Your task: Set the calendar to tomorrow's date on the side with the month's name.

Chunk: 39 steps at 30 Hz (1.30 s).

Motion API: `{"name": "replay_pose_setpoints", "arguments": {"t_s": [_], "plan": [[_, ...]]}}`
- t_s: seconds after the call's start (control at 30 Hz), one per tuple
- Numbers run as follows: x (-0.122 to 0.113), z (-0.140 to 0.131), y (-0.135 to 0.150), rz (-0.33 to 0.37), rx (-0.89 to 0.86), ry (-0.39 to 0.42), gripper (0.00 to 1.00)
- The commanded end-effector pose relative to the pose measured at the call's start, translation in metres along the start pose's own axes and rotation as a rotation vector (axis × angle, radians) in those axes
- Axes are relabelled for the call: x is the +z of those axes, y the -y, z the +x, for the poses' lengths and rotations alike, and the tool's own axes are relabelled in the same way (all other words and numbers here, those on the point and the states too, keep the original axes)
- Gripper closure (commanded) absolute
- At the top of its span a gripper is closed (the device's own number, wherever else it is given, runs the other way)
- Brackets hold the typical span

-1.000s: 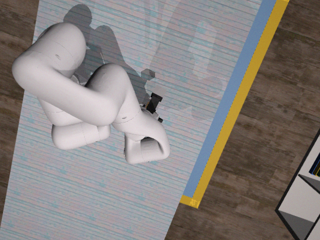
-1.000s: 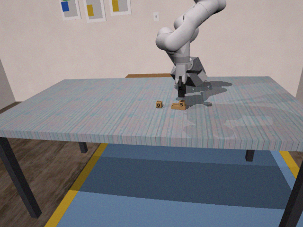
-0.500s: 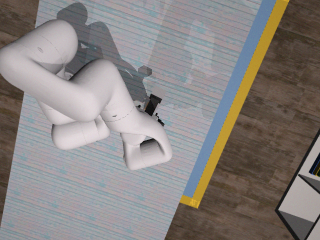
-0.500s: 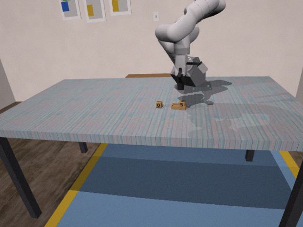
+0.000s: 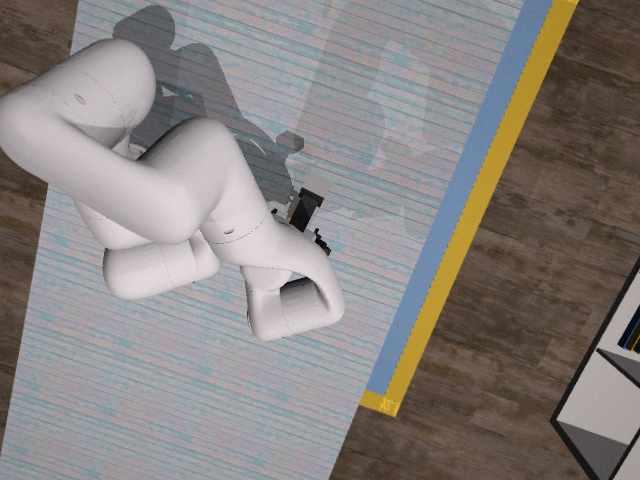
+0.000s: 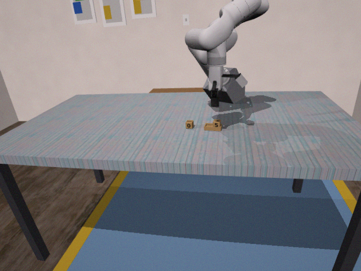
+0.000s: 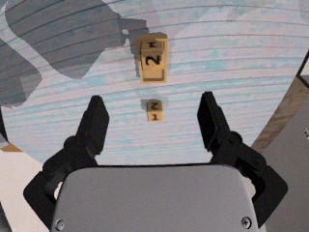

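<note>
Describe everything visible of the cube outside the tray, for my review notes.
The loose cube is small, tan and wood-like, with dark printed digits. The exterior view shows a 0 on one face; the wrist view shows a 1 on top and a 2 on a side face. It sits flat on the table, beside the tray but apart from it, a short shadow next to it. Only the table touches it; the open gripper is clear of it.

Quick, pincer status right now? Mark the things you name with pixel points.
Pincer (image 6: pixel 215 101) (image 7: pixel 152 104): open wide, holding nothing, raised above the table (image 6: pixel 140 145) (image 7: pixel 188 72).
</note>
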<state>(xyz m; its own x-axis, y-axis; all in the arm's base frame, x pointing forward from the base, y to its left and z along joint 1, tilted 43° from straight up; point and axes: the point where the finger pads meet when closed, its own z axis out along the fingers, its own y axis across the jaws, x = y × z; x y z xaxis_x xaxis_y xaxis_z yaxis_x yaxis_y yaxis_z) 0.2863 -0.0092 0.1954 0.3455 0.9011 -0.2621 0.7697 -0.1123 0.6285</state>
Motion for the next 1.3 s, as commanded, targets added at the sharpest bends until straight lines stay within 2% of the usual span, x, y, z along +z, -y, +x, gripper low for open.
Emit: {"name": "replay_pose_setpoints", "arguments": {"t_s": [0.0,0.17,0.37,0.43,0.5,0.9,1.0,1.03,1.27], "plan": [[-0.001,0.000,-0.001,-0.002,0.000,-0.001,0.00],[0.000,-0.001,-0.001,0.000,0.026,-0.002,0.00],[0.003,-0.008,0.000,0.015,0.233,-0.002,0.00],[0.003,-0.008,0.000,0.015,0.233,-0.002,0.00],[0.005,-0.013,0.000,0.024,0.359,-0.001,0.00],[0.011,-0.028,0.001,0.045,0.762,0.006,0.00],[0.011,-0.029,0.001,0.046,0.788,0.006,0.00],[0.012,-0.033,0.001,0.050,0.891,0.009,0.00],[0.015,-0.041,0.002,0.056,1.108,0.014,0.00]]}}
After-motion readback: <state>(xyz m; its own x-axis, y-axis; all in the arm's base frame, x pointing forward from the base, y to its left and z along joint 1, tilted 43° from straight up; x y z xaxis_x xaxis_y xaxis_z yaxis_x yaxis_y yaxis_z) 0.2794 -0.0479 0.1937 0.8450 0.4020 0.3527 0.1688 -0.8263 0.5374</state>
